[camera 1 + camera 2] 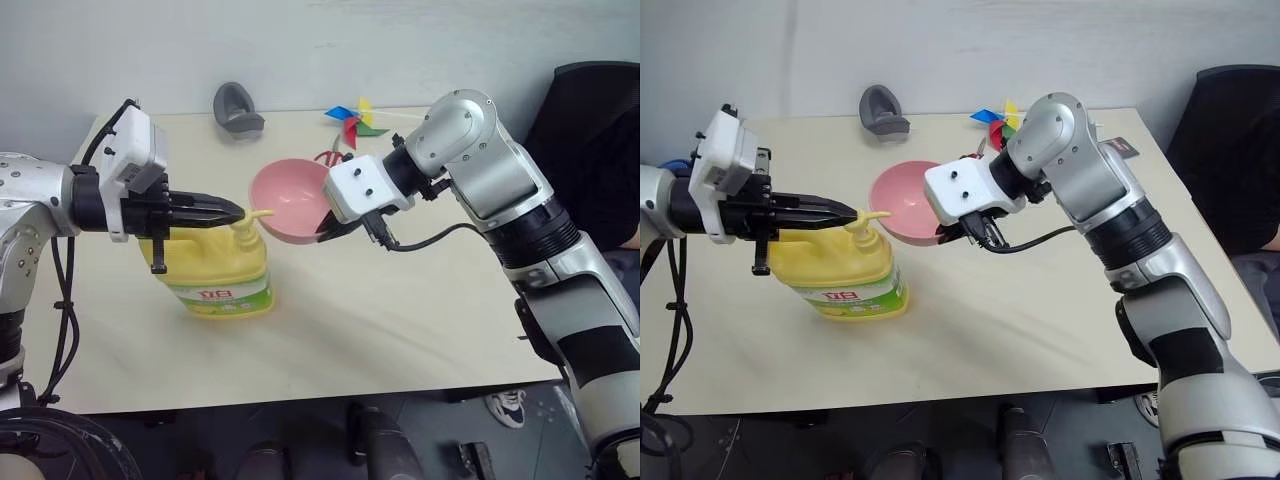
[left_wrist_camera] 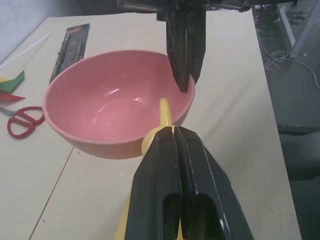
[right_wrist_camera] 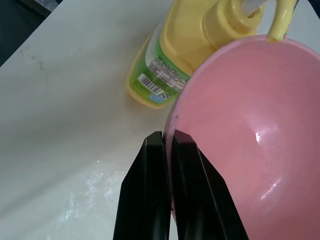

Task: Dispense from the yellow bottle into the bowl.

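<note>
Left wrist view alone: red-handled scissors (image 2: 24, 120) and a flat black packet (image 2: 70, 49) on the worktop (image 2: 235, 90) beyond the bowl; the bowl's inside, glossy and without contents that I can make out.
Right wrist view alone: the bottle's back label with a barcode (image 3: 152, 82); the right gripper's fingers (image 3: 187, 200) pinching the bowl's rim, one inside, one outside.
Head views alone: a grey scoop-shaped holder (image 1: 237, 108) and a coloured paper pinwheel (image 1: 352, 122) at the worktop's far edge; a person's sneaker (image 1: 510, 405) on the floor.
Yellow bottle (image 1: 215, 270): squat yellow jug, yellow pump nozzle (image 1: 250, 215), green-white label with red lettering; stands upright on the worktop, robot's left of centre.
Bowl (image 1: 285, 200): small, round, plain pink, glossy; held tilted just right of the bottle, its opening turned towards the nozzle; whether its base touches the worktop I cannot tell.
Nozzle to bowl: the spout tip reaches over the bowl's near rim.
Left gripper (image 1: 235, 211): clenched with nothing between the fingers, pointing nearly level; its fingertips sit on top of the pump head.
Right gripper (image 1: 325, 230): clamped on the bowl's rim at the side away from the bottle, pointing downward across the worktop.
Grippers to each other: near, with the bowl between them.
</note>
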Controlling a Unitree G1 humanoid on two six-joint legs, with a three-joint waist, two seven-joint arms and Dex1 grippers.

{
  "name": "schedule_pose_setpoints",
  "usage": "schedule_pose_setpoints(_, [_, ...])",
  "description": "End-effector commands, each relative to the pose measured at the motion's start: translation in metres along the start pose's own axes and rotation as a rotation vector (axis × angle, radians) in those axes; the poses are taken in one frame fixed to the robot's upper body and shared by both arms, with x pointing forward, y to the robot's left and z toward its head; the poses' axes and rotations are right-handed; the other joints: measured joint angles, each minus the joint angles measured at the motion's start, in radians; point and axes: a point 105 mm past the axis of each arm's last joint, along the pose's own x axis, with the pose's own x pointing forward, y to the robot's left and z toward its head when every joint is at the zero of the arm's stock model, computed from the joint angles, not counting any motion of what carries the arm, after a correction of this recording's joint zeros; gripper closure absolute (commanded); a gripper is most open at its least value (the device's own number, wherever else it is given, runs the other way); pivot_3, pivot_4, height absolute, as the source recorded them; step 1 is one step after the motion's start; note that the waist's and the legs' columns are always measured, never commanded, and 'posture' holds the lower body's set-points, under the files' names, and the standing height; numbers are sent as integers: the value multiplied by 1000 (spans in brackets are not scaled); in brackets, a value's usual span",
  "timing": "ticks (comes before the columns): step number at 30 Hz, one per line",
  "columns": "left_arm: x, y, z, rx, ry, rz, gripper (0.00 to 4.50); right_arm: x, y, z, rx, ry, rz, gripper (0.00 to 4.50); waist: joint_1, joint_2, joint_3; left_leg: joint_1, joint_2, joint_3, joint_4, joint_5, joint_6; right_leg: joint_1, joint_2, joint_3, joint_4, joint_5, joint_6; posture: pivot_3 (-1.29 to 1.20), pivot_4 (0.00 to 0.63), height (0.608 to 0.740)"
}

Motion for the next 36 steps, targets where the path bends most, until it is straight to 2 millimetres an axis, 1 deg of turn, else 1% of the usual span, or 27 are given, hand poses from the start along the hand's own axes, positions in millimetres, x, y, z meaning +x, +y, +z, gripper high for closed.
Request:
schedule_pose_setpoints(1, [5, -3, -34, -110, 128, -17, 4430, -6, 3, 7, -46, -2, 40, 4500, 0, 0, 0, 0, 0, 0, 0, 0, 0, 0, 0, 0, 0, 0, 0, 0, 150, 740])
schedule_pose_setpoints(9, [0, 4, -44, -150, 143, 7, 4430, -6, 3, 14, -64, -19, 41, 4500, 0, 1, -1, 1, 0, 0, 0, 0, 0, 0, 0, 0, 1, 0, 0, 0, 150, 740])
schedule_pose_setpoints(15, [2, 6, -51, -169, 143, 16, 4430, -8, 5, 22, -73, -41, 47, 4500, 1, 2, -1, 2, 0, 1, 0, 1, -1, 1, 0, 1, 3, 0, -1, 0, 150, 740])
schedule_pose_setpoints(20, [3, 6, -53, -174, 141, 17, 4430, -9, 7, 24, -77, -44, 49, 4500, 2, 2, -2, 3, 0, 0, 0, 1, 0, 1, 0, 1, 3, 0, -2, 0, 150, 740])
schedule_pose_setpoints(23, [2, 13, -44, -151, 103, 41, 4430, -9, 7, 24, -75, -45, 49, 4500, 3, 2, -2, 3, 0, 1, 0, 1, 0, 1, 0, 1, 3, 0, -2, 0, 150, 740])
schedule_pose_setpoints(28, [-1, 17, -12, -99, -24, 47, 4430, -8, 7, 22, -72, -37, 46, 4500, 4, 2, -2, 2, 0, 0, 0, 1, 0, 0, 0, 1, 3, 0, -2, 0, 150, 740])
schedule_pose_setpoints(31, [-5, 24, 2, -88, -76, 86, 4430, -9, 7, 21, -71, -34, 46, 4500, 4, 2, -2, 0, 0, 0, 0, 1, 0, -1, 0, 1, 3, 0, -2, 0, 150, 740])
schedule_pose_setpoints(34, [-4, 27, 7, -86, -91, 100, 4430, -9, 8, 20, -72, -29, 50, 4500, 3, 2, -1, -2, 0, 0, 0, 1, 0, -3, 0, 0, 2, 0, -2, 0, 150, 740])
schedule_pose_setpoints(36, [1, 24, 3, -86, -70, 79, 4430, -9, 8, 19, -72, -25, 50, 4500, 1, 2, -1, -2, 0, 0, 0, 1, 0, -3, 0, 0, 1, 0, -1, 0, 150, 740])
